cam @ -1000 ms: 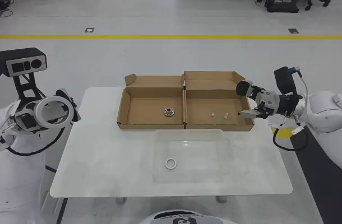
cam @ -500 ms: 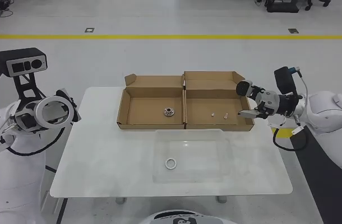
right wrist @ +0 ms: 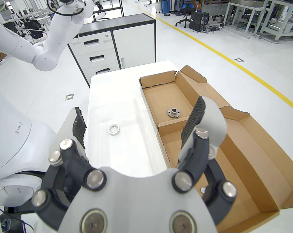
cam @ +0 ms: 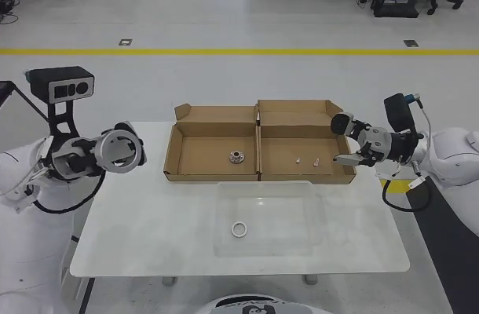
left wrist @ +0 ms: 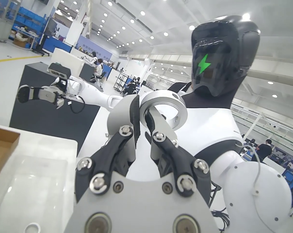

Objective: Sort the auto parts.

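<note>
**Left hand** [left wrist: 142,112]: held at the left edge of the bench [cam: 145,228], clamped on a large metal ring [left wrist: 164,109], with one finger through its bore.
**Right hand** [right wrist: 138,109]: fingers spread and empty, above the right rim of the right cardboard box [cam: 326,149]. This box holds a small bolt-like part [cam: 316,163] and a smaller piece [cam: 299,161].
**Left cardboard box** [cam: 200,153]: holds a flanged hub [cam: 235,156].
**Clear tray** [cam: 287,212]: just in front of both boxes, holding a small ring [cam: 239,229].
</note>
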Controlling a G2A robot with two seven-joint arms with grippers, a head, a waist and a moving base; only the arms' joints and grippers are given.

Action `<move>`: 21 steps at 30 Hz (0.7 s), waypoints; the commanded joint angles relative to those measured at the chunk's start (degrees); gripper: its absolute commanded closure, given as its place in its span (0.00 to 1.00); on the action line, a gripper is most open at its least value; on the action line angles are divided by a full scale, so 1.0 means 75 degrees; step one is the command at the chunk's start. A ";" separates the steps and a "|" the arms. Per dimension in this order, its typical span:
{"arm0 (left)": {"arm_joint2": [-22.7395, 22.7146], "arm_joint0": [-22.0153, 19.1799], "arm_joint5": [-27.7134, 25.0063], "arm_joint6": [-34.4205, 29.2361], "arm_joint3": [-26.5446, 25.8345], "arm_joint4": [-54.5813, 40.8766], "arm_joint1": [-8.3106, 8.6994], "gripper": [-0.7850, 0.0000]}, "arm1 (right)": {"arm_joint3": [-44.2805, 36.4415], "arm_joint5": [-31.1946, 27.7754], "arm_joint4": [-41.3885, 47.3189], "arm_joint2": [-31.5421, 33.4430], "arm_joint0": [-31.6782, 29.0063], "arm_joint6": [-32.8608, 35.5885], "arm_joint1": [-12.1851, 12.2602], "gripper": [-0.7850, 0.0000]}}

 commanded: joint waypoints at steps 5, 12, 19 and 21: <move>0.0483 -0.0373 -0.0022 0.0277 0.0301 0.1308 -0.0003 1.00 | 0.0000 0.0000 0.0000 0.0000 0.0000 0.0000 0.0000 0.00; 0.1115 -0.1168 -0.0021 0.0426 0.0807 0.2666 -0.0006 1.00 | 0.0000 0.0000 0.0000 0.0000 0.0000 0.0000 0.0000 0.00; 0.2106 -0.2476 -0.0108 0.0482 0.1827 0.3834 -0.0079 1.00 | 0.0000 0.0000 0.0000 0.0000 0.0000 0.0000 0.0000 0.00; 0.2427 -0.2808 -0.0197 0.0479 0.2153 0.4259 -0.0110 1.00 | 0.0000 0.0000 0.0000 0.0000 0.0000 0.0000 0.0000 0.00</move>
